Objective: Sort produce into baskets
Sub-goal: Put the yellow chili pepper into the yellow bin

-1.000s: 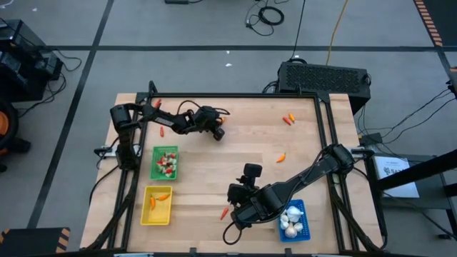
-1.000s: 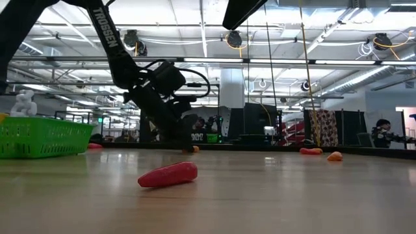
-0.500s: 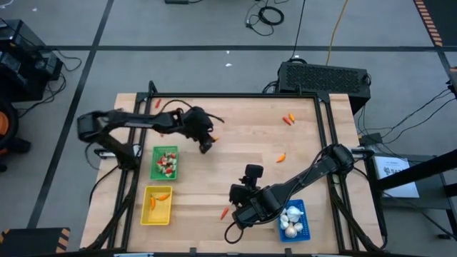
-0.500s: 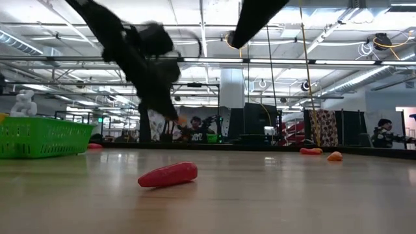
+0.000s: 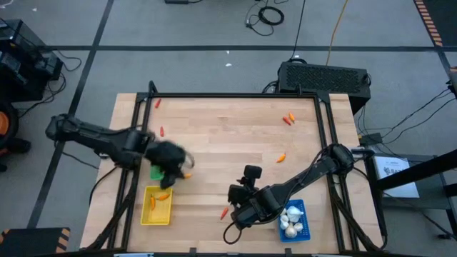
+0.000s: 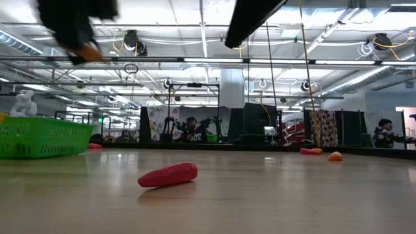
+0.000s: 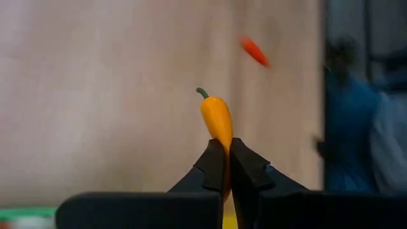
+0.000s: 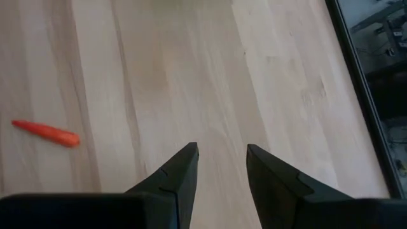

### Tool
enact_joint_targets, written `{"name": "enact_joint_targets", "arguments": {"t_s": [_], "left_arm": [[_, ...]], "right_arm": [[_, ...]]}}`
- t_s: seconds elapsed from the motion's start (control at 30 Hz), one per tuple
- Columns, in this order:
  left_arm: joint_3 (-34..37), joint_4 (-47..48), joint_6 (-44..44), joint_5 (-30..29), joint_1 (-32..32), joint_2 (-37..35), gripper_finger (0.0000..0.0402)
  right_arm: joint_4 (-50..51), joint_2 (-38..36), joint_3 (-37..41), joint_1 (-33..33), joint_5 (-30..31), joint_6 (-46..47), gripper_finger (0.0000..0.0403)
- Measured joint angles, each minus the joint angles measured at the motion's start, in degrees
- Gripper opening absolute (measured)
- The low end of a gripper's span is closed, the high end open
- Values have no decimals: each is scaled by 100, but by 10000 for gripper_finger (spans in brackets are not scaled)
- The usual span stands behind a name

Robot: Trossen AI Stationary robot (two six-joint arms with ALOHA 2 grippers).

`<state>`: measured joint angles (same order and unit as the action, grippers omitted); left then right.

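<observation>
My left gripper (image 5: 181,170) hangs above the near edge of the green basket (image 5: 155,172), which it mostly hides. It is shut on a small orange pepper (image 7: 216,116) with a green stem. It also shows at the top left of the low view (image 6: 77,39), high above the table. The yellow basket (image 5: 146,211) holds two orange pieces (image 5: 163,197). The blue basket (image 5: 303,213) holds white garlic bulbs (image 5: 290,220). My right gripper (image 8: 221,149) is open and empty beside the blue basket, near a red piece (image 5: 224,212) that lies flat on the wood. My left gripper pinches the pepper between its two fingertips at the end opposite the stem (image 7: 221,136). The pepper sticks out past the fingertips in line with the fingers, stem end farthest out. It is lifted clear of the table.
Loose pieces lie on the wood: two orange-red ones at the far right (image 5: 288,119), an orange one right of centre (image 5: 281,158), and red ones at the far left (image 5: 162,131) (image 5: 157,103). A black frame rail (image 5: 235,96) runs round the table.
My left gripper has risen and swung from the far middle of the table toward the near left, to above the green basket. It has stayed shut on the orange pepper, which has gone from table height to well clear.
</observation>
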<state>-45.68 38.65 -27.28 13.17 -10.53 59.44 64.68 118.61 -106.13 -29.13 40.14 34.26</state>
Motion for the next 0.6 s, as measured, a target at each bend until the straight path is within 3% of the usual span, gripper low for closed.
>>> {"name": "enact_joint_targets", "arguments": {"t_s": [0.33,0.6], "left_arm": [[5,-8,-800,-831,-2398,-118,11],[5,94,-1520,-1049,-3543,-96,11]], "right_arm": [[-445,0,0,141,-302,-164,125],[-502,0,0,173,-296,-198,125]]}}
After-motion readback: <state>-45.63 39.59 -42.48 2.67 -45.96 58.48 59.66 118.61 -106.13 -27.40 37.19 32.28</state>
